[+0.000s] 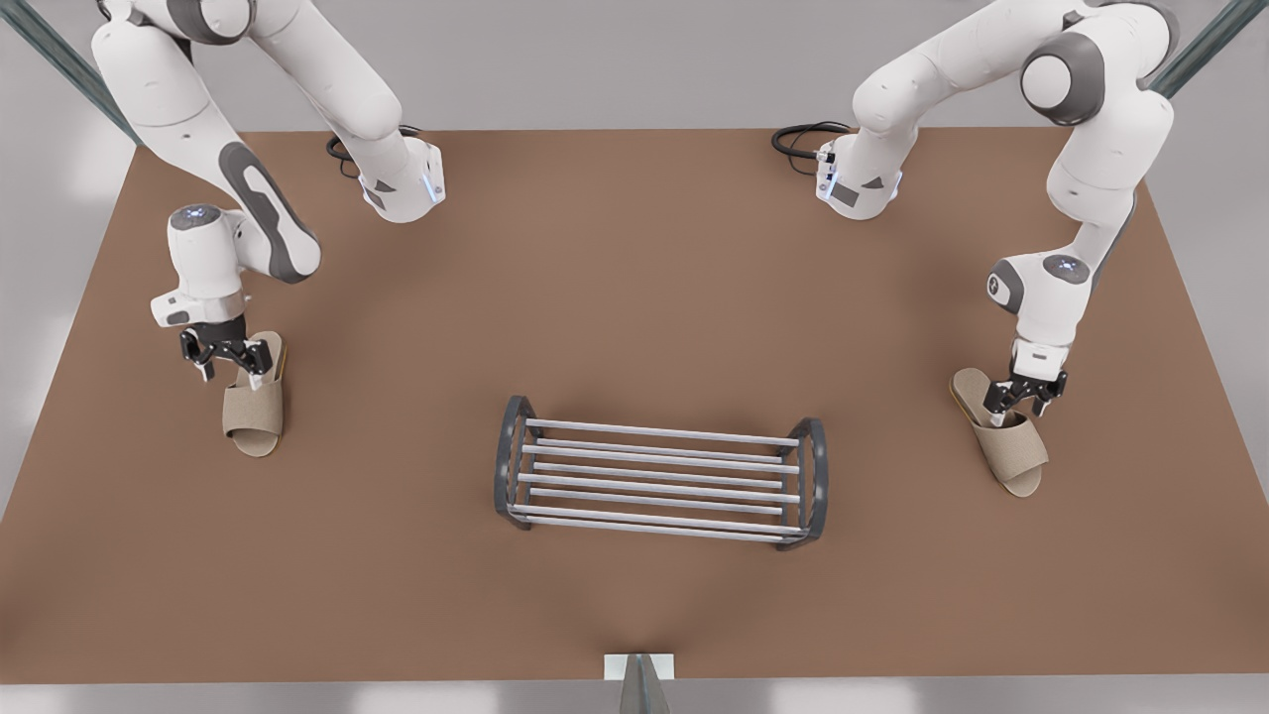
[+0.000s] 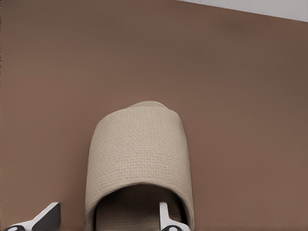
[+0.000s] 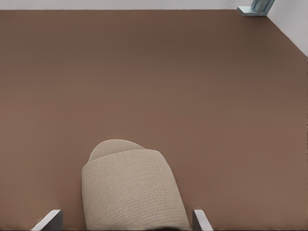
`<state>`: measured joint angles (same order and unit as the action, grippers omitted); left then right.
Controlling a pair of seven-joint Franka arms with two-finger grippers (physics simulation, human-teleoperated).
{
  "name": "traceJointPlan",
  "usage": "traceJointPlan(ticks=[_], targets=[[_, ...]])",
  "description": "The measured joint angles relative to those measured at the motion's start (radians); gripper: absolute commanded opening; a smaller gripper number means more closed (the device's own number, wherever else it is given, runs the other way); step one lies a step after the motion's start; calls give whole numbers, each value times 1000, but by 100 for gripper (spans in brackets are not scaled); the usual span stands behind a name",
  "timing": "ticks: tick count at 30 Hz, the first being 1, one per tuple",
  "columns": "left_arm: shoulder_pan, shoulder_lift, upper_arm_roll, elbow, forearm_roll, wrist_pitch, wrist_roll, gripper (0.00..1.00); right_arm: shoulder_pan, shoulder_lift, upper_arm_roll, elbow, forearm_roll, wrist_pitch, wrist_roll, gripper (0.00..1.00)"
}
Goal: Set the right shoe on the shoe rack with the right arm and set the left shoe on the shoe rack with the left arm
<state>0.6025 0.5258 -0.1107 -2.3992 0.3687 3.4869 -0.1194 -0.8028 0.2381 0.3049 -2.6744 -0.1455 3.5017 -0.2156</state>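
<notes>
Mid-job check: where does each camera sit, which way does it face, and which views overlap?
Front view: high opposite the arm bases, looking down on the shoe rack; both arms, right pincer on its left, left pincer on its right.
Left wrist view: on the left arm, looking along the left shoe toe-ward; open fingertips.
Right wrist view: likewise along the right shoe; open fingertips.
Shared: front shares a shoe with each wrist view; all share the table.

I see even, soft light from above; my table (image 1: 634, 278) shows faint darker patches, with soft shadows beneath the rack (image 1: 659, 474). No glare, everything reads reasonably crisp.
</notes>
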Motion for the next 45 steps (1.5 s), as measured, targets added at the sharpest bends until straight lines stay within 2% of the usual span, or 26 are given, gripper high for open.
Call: traceJointPlan(ticks=[11, 13, 19, 21, 22, 23, 24, 29, 32, 38, 45], targets=[[-4, 12, 13, 11, 4, 2, 0, 99, -125, 75, 0, 8, -6, 5, -192, 100], [-6, 12, 14, 12, 4, 2, 0, 87, -123, 82, 0, 8, -7, 5, -222, 100], [-5, 5, 14, 18, 5, 2, 0, 86, -96, 117, -1, 47, -24, 6, -297, 100], [-5, 5, 14, 19, 5, 2, 0, 61, -101, 131, -1, 58, -35, 6, -321, 100], [-6, 6, 14, 20, 5, 2, 1, 52, -102, 136, -1, 60, -38, 6, -332, 100], [-6, 6, 14, 20, 4, 1, 1, 49, -103, 139, -2, 62, -41, 6, -343, 100], [-6, 6, 16, 21, 4, 1, 1, 41, -104, 143, -2, 64, -43, 6, -353, 100], [-14, 6, 36, 30, 2, 1, 1, 31, -105, 182, -4, 96, -47, 6, -396, 100], [-12, -1, 36, 33, -17, 2, 1, 22, -112, 206, -4, 111, -47, 6, -416, 100], [-18, -66, 9, 34, -54, -2, -5, 21, -107, 214, -4, 120, -47, 6, -447, 100], [-32, -252, -214, 66, -63, -186, -81, 21, -104, 244, -4, 149, -47, 5, -471, 100]])
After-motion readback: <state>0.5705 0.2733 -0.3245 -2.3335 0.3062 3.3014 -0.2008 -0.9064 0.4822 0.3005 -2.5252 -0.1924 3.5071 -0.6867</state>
